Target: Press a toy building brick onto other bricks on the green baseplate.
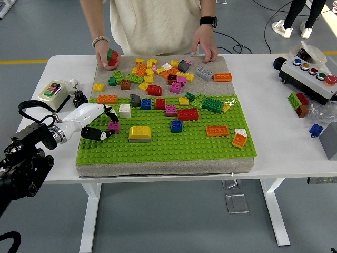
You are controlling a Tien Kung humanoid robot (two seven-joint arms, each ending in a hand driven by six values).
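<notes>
Left hand (100, 122) pinches one magenta brick (114, 127) on the green baseplate (158, 145); one person's hand (107, 57) holds a red-green brick (112, 57).

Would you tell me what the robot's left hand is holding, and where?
The left hand pinches the small magenta plastic brick by its left side.

Glossy plastic bricks (187, 114); studded green baseplate (158, 145); rough grey cloth mat (158, 167)

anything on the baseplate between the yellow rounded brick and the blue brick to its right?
No. In the head view, only bare green baseplate studs lie between the yellow rounded brick and the blue brick; the red brick sits farther back, off that line.
</notes>
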